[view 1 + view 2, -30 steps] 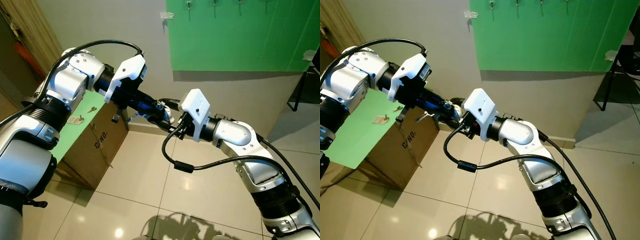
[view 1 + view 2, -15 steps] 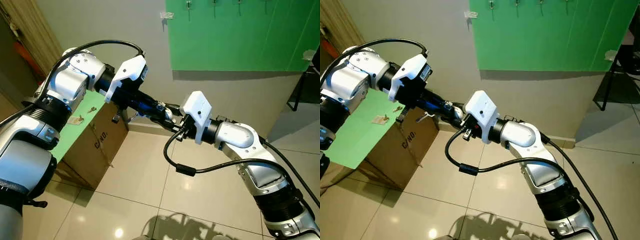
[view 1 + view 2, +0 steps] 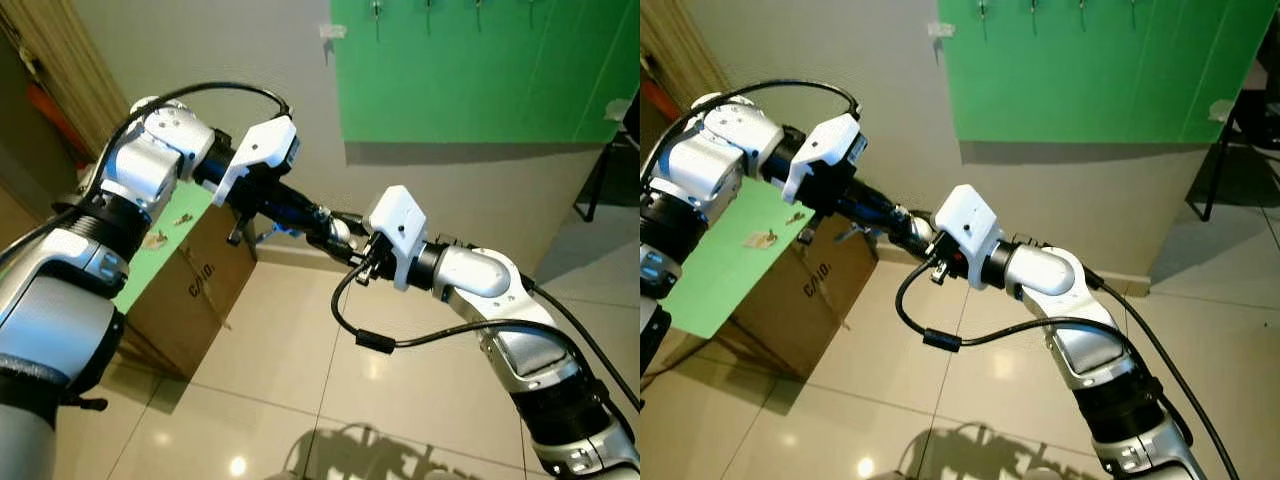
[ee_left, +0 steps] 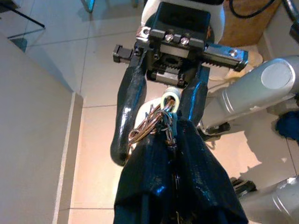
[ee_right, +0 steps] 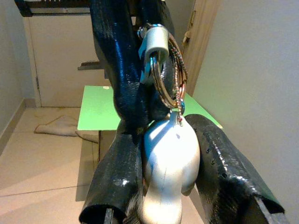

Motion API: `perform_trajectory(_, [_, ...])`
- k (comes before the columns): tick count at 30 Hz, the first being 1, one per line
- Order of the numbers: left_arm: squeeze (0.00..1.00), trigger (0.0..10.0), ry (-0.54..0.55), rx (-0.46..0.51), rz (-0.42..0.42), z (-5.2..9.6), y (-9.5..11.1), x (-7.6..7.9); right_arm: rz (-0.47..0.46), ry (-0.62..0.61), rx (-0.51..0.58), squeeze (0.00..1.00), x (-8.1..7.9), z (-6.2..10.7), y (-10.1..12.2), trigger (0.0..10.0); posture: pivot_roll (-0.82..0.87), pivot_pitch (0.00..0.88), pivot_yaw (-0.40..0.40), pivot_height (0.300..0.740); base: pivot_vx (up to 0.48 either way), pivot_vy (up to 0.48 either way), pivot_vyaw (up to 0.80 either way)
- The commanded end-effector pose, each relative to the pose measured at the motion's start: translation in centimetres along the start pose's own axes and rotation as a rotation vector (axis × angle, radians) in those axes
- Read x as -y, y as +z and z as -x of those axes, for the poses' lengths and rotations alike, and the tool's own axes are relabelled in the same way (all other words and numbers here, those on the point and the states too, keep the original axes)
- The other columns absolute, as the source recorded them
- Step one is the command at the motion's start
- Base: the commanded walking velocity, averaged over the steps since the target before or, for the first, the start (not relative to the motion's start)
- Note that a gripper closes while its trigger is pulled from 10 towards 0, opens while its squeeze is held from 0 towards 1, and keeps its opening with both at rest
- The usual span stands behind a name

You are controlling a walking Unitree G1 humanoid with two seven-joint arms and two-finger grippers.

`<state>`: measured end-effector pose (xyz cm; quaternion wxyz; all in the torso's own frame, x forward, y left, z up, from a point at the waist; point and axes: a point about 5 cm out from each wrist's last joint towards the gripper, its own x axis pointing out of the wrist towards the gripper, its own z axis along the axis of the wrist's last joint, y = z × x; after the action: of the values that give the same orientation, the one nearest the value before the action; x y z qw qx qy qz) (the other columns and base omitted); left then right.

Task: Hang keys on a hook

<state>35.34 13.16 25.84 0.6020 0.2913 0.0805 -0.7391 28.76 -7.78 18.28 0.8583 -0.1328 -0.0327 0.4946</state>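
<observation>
A bunch of keys on a metal ring [image 4: 149, 126] with a white oval fob [image 5: 168, 154] is held in mid-air between my two grippers, above the tiled floor. My left gripper [image 3: 333, 226] reaches in from the left and is shut on the ring. My right gripper [image 3: 350, 245] meets it head-on from the right, its fingers [image 4: 128, 112] pressed on either side of the fob. The hooks [image 3: 378, 12] stick out of a green wall board [image 3: 480, 70] high up at the back, well above both grippers.
A cardboard box [image 3: 195, 290] topped with a green sheet [image 3: 165, 240] stands at the left, with small items [image 3: 152, 240] lying on it. A grey wall is behind. A dark chair leg [image 3: 600, 180] stands at the far right.
The two grippers stay joined at the keys and have drifted slightly to the right. The left elbow has shifted a little to the right.
</observation>
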Motion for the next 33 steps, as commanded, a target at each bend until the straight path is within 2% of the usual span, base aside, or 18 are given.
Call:
perform_trajectory(1, [0.0, 10.0, 0.065, -0.037, 0.02, 1.1, -0.3, -0.3, 0.011, 0.039, 0.042, 0.0, -0.5, -0.3, 0.8, 0.0, -0.25, 0.002, 0.183, 0.74, 0.0, 0.0, 0.0])
perform_trajectory(2, [1.0, 10.0, 0.072, -0.038, 0.031, 1.1, -0.3, -0.4, 0.011, 0.04, 0.041, 0.0, -0.5, -0.3, 0.8, 0.0, -0.25, 0.0, 0.182, 0.74, 0.0, 0.0, 0.0])
perform_trajectory(17, [1.0, 10.0, 0.091, -0.04, 0.052, 1.1, -0.6, -0.5, 0.011, 0.048, 0.035, 0.0, -0.5, -0.2, 0.8, 0.0, -0.26, 0.005, 0.178, 0.74, 0.0, 0.0, 0.0])
perform_trajectory(25, [1.0, 10.0, 0.19, -0.013, 0.057, 2.2, -0.5, -0.8, 0.023, 0.039, 0.029, 0.0, -0.2, 0.0, 0.8, 0.0, -0.26, 0.012, 0.177, 0.74, 0.0, 0.0, 0.0])
perform_trajectory(30, [1.0, 10.0, 0.222, 0.012, 0.069, 2.4, -0.7, -0.7, 0.019, 0.043, 0.029, 0.0, -0.3, 0.0, 0.7, 0.0, -0.26, 0.014, 0.175, 0.74, 0.0, 0.0, 0.0])
perform_trajectory(31, [0.96, 10.0, 0.252, 0.014, 0.065, 2.5, -0.8, -0.8, 0.019, 0.044, 0.029, 0.0, -0.4, 0.0, 0.7, 0.0, -0.26, 0.014, 0.175, 0.74, 0.0, 0.0, 0.0])
perform_trajectory(32, [0.0, 10.0, 0.262, 0.019, 0.074, 2.5, -0.8, -0.8, 0.019, 0.044, 0.029, 0.0, -0.4, 0.0, 0.7, 0.0, -0.26, 0.014, 0.176, 0.74, 0.0, 0.0, 0.0])
perform_trajectory(33, [0.0, 10.0, 0.266, 0.023, 0.08, 2.5, -0.9, -0.8, 0.02, 0.044, 0.029, 0.0, -0.4, 0.0, 0.7, 0.0, -0.26, 0.014, 0.176, 0.74, 0.0, 0.0, 0.0])
